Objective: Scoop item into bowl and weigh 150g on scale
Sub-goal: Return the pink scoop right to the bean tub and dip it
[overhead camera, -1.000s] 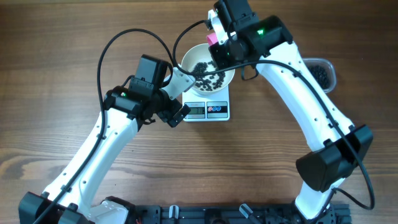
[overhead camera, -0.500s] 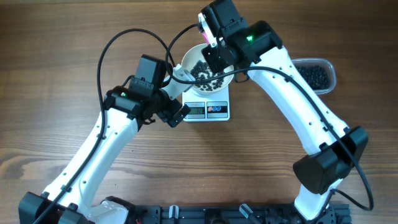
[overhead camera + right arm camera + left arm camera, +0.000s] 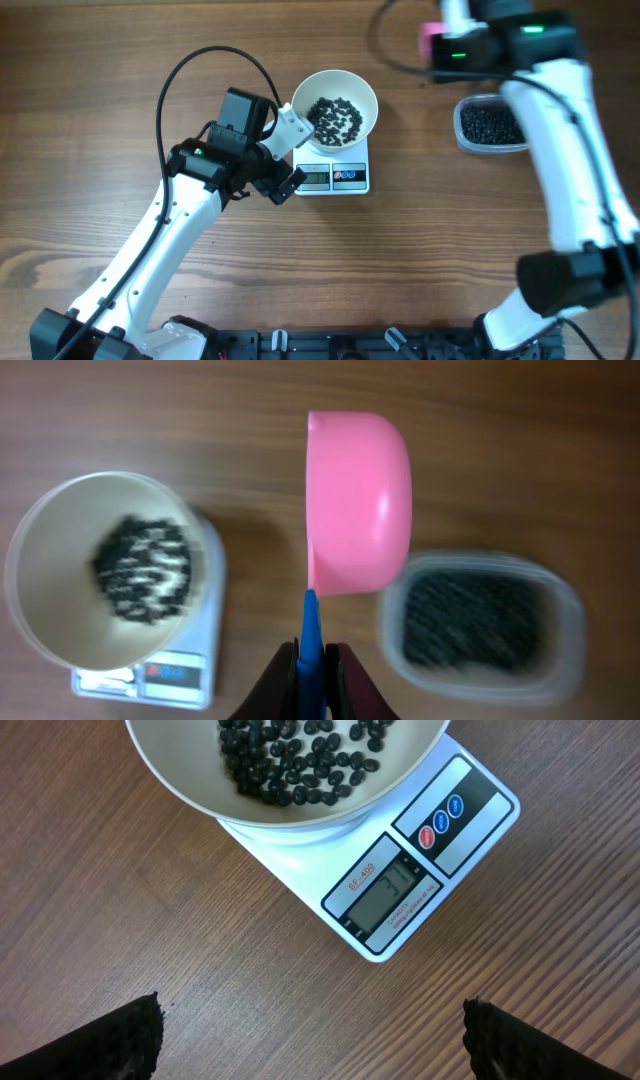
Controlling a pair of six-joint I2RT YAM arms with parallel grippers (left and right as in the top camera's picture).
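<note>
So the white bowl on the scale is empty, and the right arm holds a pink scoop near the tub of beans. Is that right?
Not quite: the bowl is not empty; the left wrist view shows black beans in it. The rest stands: it sits on the scale, and the right gripper holds the pink scoop near the tub.
</note>
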